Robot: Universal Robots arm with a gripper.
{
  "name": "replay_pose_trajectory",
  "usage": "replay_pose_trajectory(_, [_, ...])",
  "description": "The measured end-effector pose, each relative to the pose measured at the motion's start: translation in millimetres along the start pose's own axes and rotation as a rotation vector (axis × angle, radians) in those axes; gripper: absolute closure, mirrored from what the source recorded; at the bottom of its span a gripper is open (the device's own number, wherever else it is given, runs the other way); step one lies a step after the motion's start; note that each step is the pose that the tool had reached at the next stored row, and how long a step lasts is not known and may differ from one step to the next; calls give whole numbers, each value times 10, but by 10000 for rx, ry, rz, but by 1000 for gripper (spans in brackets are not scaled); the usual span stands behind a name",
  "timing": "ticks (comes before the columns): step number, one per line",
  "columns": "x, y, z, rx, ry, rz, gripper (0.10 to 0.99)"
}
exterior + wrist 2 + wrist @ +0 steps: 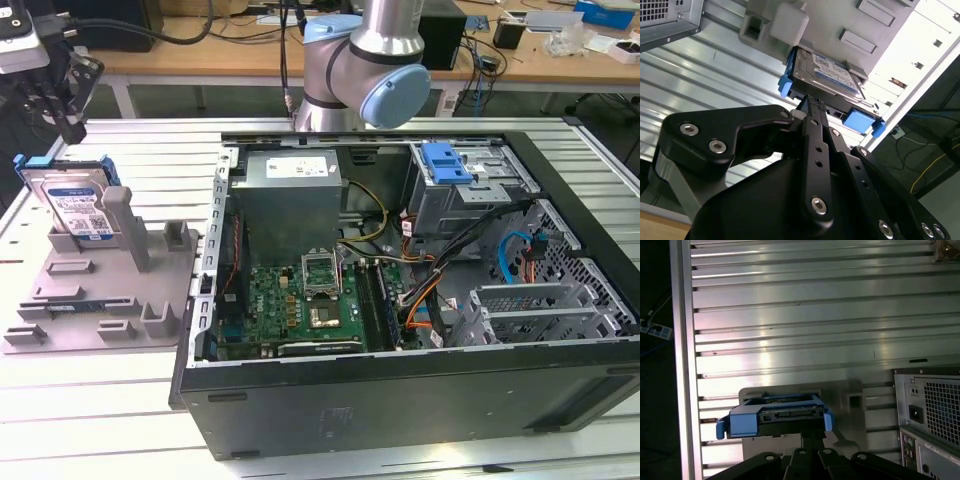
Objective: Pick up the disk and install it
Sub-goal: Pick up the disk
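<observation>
Even, bright overhead light fills the exterior view; the open black metal computer case (400,390) holds mild shadow inside. In the second wrist view, glare bleaches the worktop beside the pale grey plastic holder (920,45), and the black metal tool (812,105) looks dark. In the first wrist view, broad sheen bands cross the ribbed aluminium worktop (815,315), dark beyond its edge.
</observation>
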State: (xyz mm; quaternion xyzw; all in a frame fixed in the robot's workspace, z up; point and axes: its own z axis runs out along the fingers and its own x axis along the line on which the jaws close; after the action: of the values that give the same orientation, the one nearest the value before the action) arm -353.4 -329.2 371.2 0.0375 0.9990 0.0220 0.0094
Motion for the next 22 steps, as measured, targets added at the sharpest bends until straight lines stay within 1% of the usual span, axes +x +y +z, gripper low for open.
replay_pose_trajectory(5, [2,-1,9,1,1,0,980])
replay_pose_trajectory(8, [20,-1,16,-3,0,2,980])
replay_pose_trajectory(13, [98,1,18,-13,20,-13,980])
replay_pose_trajectory(14, [123,3,18,-17,32,-24,980])
replay_pose_trajectory(15, [131,4,18,-20,43,-41,980])
replay_pose_trajectory(19, [136,6,19,-33,102,-379,980])
replay_pose_trajectory(22, [135,6,19,-42,137,-842,980])
